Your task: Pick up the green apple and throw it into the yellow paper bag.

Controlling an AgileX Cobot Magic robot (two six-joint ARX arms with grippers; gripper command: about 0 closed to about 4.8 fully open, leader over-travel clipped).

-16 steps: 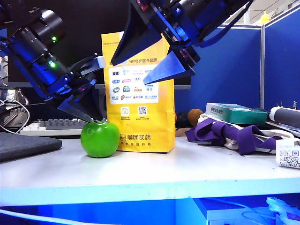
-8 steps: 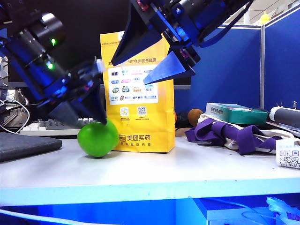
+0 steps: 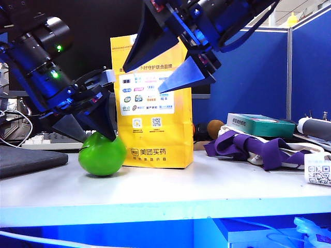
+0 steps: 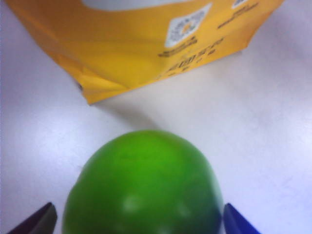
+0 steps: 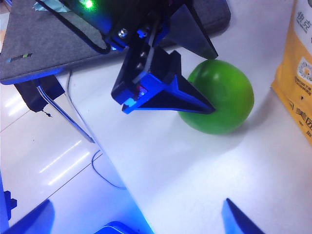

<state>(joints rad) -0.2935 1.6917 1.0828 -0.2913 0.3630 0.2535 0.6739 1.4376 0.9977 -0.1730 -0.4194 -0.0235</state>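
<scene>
While the green apple [image 3: 102, 154] rests on the desk [image 3: 170, 191] toward its left end, just beside the yellow paper bag [image 3: 154, 103], my left gripper [image 3: 90, 135] straddles it, jaws wide — nothing held. My right gripper [image 3: 170, 67] hangs spread before the bag's upper front. Bare desk lies frontward; purple cloth [image 3: 258, 147] and teal box [image 3: 261, 124] crowd the right — keyboard [image 3: 57, 138] behind.

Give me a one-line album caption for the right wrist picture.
The left gripper straddles the green apple with open fingers, beside the yellow paper bag.
</scene>
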